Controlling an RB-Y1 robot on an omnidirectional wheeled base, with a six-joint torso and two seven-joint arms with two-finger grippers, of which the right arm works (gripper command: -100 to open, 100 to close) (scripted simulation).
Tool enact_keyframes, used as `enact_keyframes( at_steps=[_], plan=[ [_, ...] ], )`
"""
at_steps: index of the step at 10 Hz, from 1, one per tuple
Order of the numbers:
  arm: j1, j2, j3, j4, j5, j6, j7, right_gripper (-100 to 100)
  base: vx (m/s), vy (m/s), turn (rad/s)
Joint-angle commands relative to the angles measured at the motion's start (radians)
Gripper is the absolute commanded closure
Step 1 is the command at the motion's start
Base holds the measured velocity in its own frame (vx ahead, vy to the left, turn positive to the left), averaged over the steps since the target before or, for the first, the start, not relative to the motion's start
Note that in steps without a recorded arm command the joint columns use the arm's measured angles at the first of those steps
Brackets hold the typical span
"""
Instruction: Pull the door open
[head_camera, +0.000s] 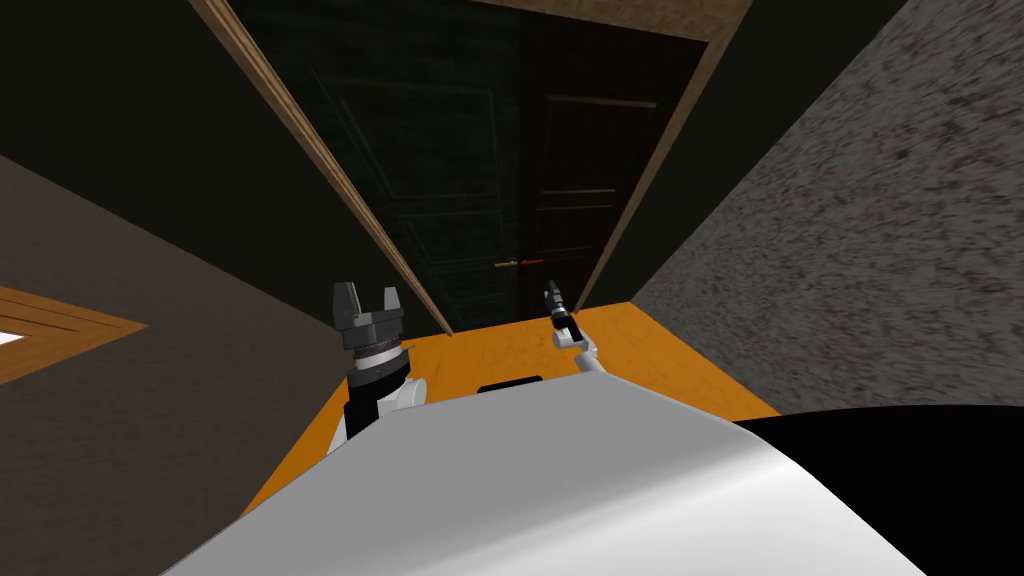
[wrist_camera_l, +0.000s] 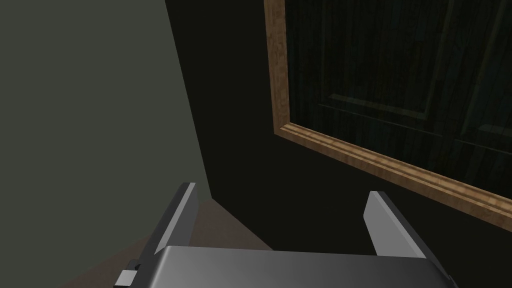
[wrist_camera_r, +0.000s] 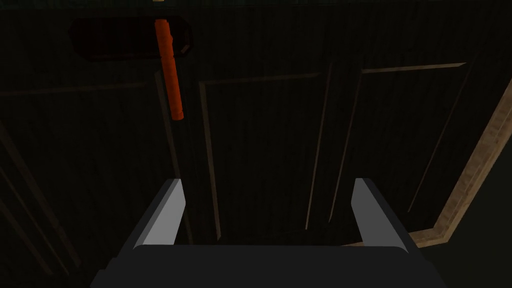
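1. Your right end effector (wrist_camera_r: 268, 182) is stretched forward and faces a very dark, panelled door (wrist_camera_r: 260, 140). Its two light grey, blade-like fingers stand well apart with nothing between them.
2. The bright orange, rod-shaped door handle (wrist_camera_r: 169, 70) lies ahead of that end effector and off to its left. It is clear of both fingers and not touched.
3. The handle's far end sits on a dark reddish oval plate (wrist_camera_r: 115, 39) fixed to the door. The rod reaches back from the plate towards the end effector's left finger.
4. Raised rectangular panel mouldings on the door lie straight ahead of the open fingers.
5. A light brown wooden door frame (wrist_camera_r: 475, 170) runs past the end effector's right side, and the door sits inside it.
6. Your left end effector (wrist_camera_l: 282, 190) is held up close to your body, back from the door and well apart from the handle. Its fingers are also spread apart and hold nothing.
7. Ahead of the left end effector and to its right is the left side of the same wooden frame, with the dark door inside it. To its left is a plain grey-green wall (wrist_camera_l: 85, 100).
8. From the head camera, a glossy orange floor (head_camera: 640, 350) lies beneath both end effectors and runs up to the foot of the door.
9. A speckled grey wall (head_camera: 850, 250) rises to the right of the right end effector.
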Motion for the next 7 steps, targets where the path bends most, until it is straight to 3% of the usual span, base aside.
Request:
enact_keyframes(
  at_steps=[1, 3, 7],
  plan=[
    [-0.029, -0.005, 0.000, 0.050, -0.008, -0.002, -0.002, -100, 0.093, -0.030, 0.057],
    [-0.046, -0.010, -0.001, 0.082, -0.014, -0.001, -0.004, -100, 0.073, -0.030, 0.036],
    [-0.111, -0.026, -0.003, 0.191, -0.035, 0.004, -0.010, -100, 0.084, -0.023, 0.042]
  ],
)
